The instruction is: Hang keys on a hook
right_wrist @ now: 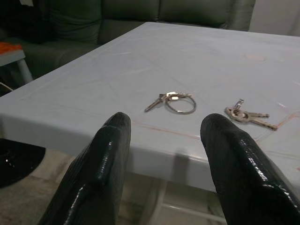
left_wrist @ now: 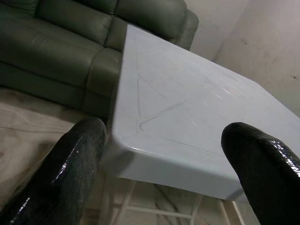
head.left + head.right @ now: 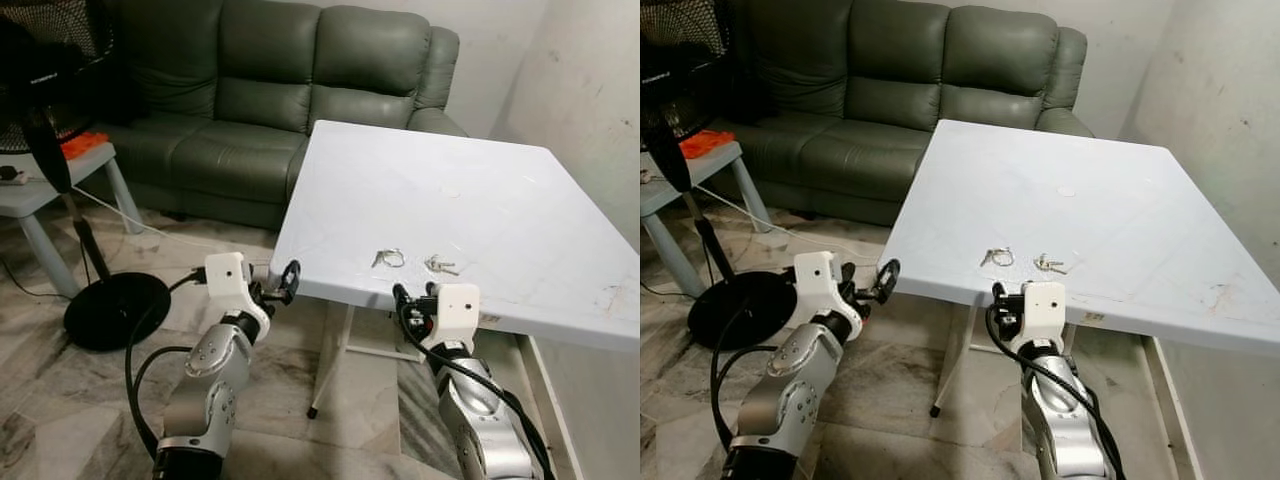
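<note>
Nothing is done yet: both sets of keys [image 1: 174, 100] lie on the table [image 3: 520, 210] at 12 o'clock from my right gripper [image 1: 166, 154], fingers open and empty; my left gripper [image 2: 164, 164] is open too.

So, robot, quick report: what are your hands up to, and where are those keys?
Right gripper open, below the table edge facing the ringed silver keys. Left gripper open at the white plastic table corner. Second key bunch alongside.
</note>
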You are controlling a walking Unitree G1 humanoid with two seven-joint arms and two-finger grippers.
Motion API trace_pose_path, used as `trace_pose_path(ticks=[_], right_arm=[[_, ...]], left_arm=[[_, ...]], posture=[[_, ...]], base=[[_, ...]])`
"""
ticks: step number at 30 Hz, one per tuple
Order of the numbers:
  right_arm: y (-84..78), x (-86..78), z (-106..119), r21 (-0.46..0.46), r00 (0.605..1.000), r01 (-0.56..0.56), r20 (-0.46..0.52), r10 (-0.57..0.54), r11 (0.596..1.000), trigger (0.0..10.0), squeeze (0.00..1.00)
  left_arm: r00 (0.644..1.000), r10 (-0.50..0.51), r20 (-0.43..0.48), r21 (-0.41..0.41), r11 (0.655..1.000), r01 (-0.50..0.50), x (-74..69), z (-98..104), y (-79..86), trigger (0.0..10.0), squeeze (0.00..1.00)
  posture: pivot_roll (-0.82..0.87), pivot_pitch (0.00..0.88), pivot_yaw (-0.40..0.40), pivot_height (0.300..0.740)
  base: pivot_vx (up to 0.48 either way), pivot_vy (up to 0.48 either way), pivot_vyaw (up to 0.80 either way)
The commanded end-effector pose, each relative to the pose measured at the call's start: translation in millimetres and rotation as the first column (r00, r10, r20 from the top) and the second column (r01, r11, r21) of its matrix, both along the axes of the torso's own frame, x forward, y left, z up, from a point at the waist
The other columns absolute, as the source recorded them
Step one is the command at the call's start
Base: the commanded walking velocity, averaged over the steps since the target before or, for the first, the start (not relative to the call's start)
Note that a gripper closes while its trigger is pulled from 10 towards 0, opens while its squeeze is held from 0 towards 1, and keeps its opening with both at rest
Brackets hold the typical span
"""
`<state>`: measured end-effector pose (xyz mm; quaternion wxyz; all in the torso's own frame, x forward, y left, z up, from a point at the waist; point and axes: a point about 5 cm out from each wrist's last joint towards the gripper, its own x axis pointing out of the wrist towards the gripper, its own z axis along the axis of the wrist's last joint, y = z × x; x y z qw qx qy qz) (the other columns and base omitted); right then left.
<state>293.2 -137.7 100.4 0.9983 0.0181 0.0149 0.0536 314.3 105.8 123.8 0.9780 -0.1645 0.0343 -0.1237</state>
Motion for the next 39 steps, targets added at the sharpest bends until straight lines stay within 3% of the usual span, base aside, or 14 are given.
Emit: trace_pose_path(ticks=[1,39], right_arm=[[-4.3,1.9,4.1,-0.007,1.0,0.016,0.02,-0.016,1.0,10.0,0.0],[-3.1,1.1,2.5,-0.007,1.0,0.006,0.01,-0.006,1.0,10.0,0.0]], left_arm=[[1.0,0.004,-0.002,0.003,1.0,-0.004,1.4,0.1,-1.3,10.0,0.0],[1.0,0.018,-0.005,-0.021,1.0,-0.018,1.2,0.2,-0.8,10.0,0.0]], posture=[[0.02,0.0,-0.054,0.74],[0.02,0.003,-0.061,0.74]], base=[[0.24,0.0,0.0],[0.311,0.0,0.0]])
